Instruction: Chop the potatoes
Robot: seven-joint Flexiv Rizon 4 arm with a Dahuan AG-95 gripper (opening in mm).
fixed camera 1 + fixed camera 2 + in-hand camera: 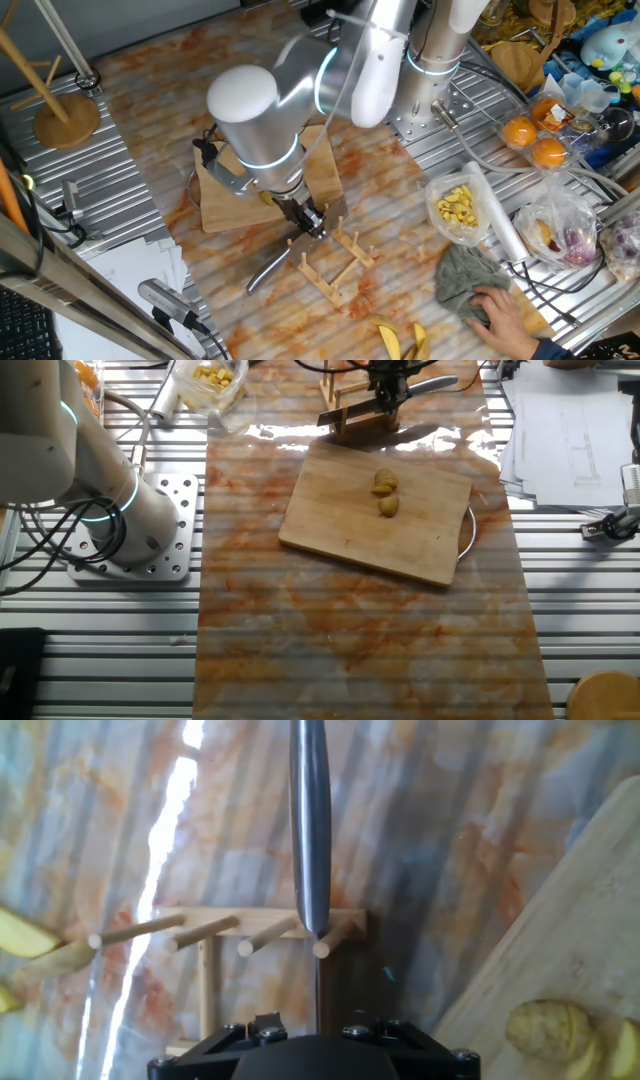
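Presently, as the views show:

Gripper [312, 219]: lowered over the wooden peg rack [332, 262], fingers closed on the knife [310, 830]; the fingertips themselves are hidden in the hand view.
Knife: steel handle seen in the hand view, running up the middle of the picture above the rack's pegs; in one fixed view its handle [268, 268] reaches out toward the near table edge.
Peg rack: light wood, a base with short dowels, standing just beside the cutting board [380, 510].
Potatoes [385, 494]: small unpeeled, yellow-olive pieces, some cut in slices, close together on the board, toward the side nearest the rack; some show at the lower right of the hand view [550, 1030].
Cutting board: pale wood, lying flat on the mat, apart from the gripper.
Surface: marbled orange-and-white mat [350, 630] over a ribbed metal table [590, 610].
Surroundings: clear plastic bag [460, 208] of pale yellow pieces; oranges [533, 140]; banana peels [402, 340]; grey cloth [470, 280] under a person's hand [505, 315]; loose paper sheets [560, 420].
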